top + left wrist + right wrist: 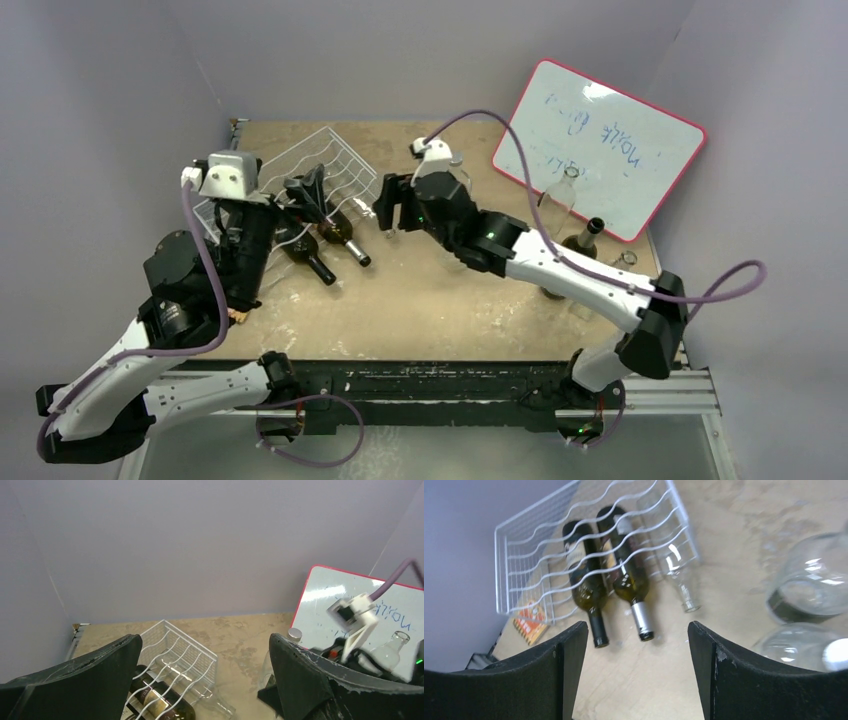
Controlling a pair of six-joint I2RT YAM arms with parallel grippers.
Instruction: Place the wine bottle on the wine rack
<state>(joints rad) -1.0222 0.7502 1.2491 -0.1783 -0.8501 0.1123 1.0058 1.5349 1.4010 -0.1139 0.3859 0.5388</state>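
1. Pale lilac walls [100, 90] box in a tan, white-scuffed table [450, 290].
2. The left gripper [204, 641] hovers at the rack's near edge, fingers spread wide and holding nothing.
3. The white wine rack [330, 160] sits far left. A dark wine bottle [583, 582], a second dark bottle [626, 567] and a clear bottle [676, 570] lie in it, necks poking out.
4. The right gripper [638, 627] hangs mid-table, fingers apart and empty.
5. An upright dark bottle [588, 238] stands before a red-rimmed whiteboard [600, 140] at the right wall.
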